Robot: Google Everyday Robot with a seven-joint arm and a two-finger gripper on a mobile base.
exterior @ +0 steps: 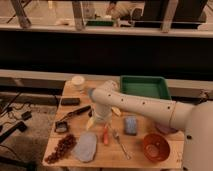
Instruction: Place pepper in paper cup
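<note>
The paper cup (78, 81) stands near the back left corner of the table (107, 156). My gripper (97, 122) hangs over the middle, fingers spread, holding nothing. The pepper (105, 135) lies just to its right.

The slim orange-red pepper (105, 135) lies flat just beside the gripper (97, 121), which hangs low over the table (107, 159). The short white paper cup (78, 82) stands upright well beyond the gripper.
</note>
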